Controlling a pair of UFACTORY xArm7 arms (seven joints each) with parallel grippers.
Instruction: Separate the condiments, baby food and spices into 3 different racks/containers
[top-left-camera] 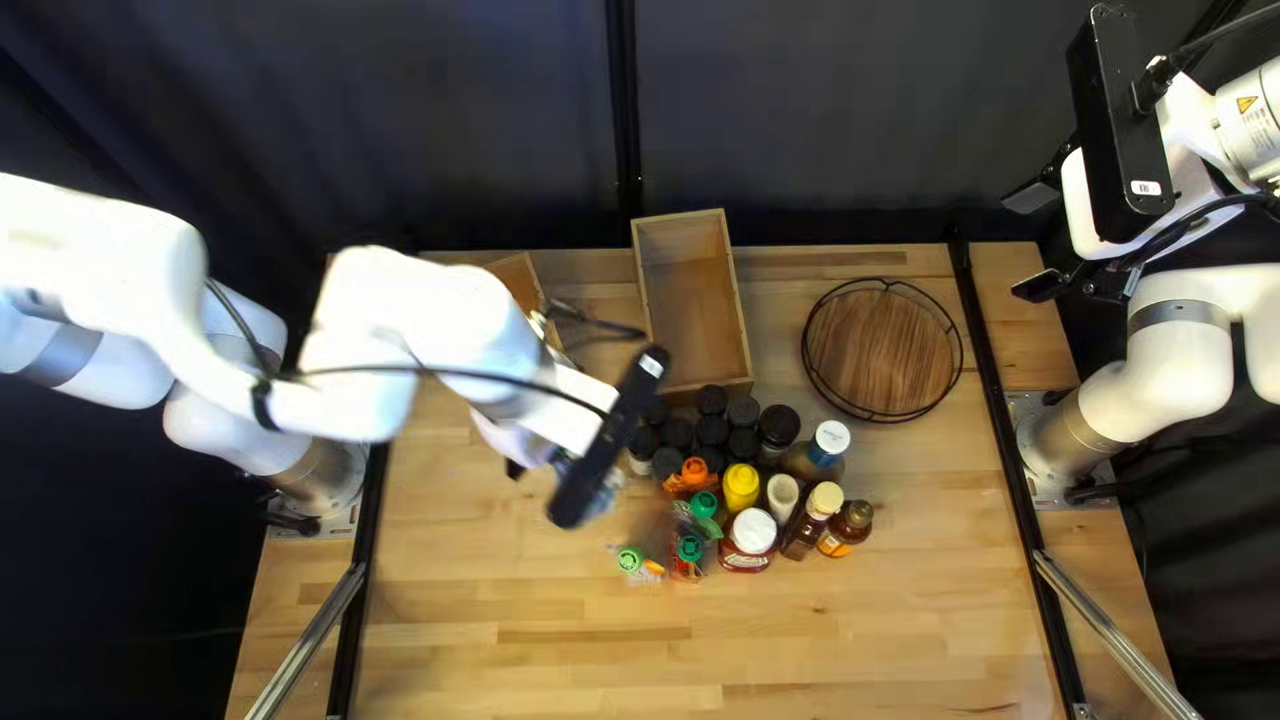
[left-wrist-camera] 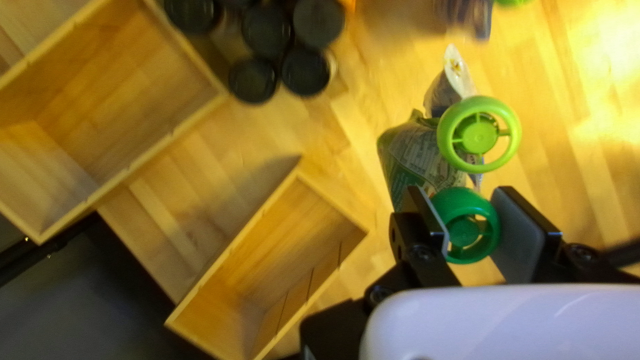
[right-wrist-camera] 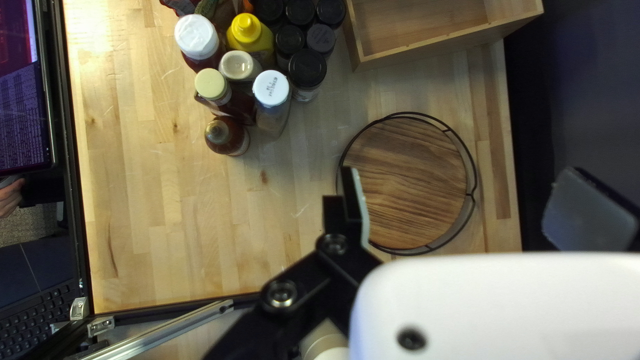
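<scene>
Left wrist view. Left gripper (left-wrist-camera: 461, 195) drawn in on the dark-green-capped pouch (left-wrist-camera: 465, 232), a pad against each side of the cap. Light-green-capped pouch (left-wrist-camera: 477, 135) right alongside; cannot tell if it is gripped too. Step in hand, my reading: baby food to its container. Next move probably calls for a carry to the small wooden box (left-wrist-camera: 273, 267), lowering inside the walls, then release; the neighbouring pouch could snag the rim. Nothing seen in the visible part of that box.

Top left view. Small box at the worktop's (top-left-camera: 534, 654) far edge, left part, partly behind the left arm (top-left-camera: 440, 320). Large wooden box (top-left-camera: 694, 307) at the far edge's middle, holding nothing. Round tray (top-left-camera: 883, 350) toward the far right corner, bare. Unsorted mid-worktop: black-lidded jars (top-left-camera: 711, 431), likely spices; yellow-capped bottle (top-left-camera: 742, 486) and white-lidded jar (top-left-camera: 755, 531), likely condiments; more pouches (top-left-camera: 690, 550) nearer the near edge.

Right wrist view. Right gripper (right-wrist-camera: 461, 175) spread wide, nothing between its fingers.
</scene>
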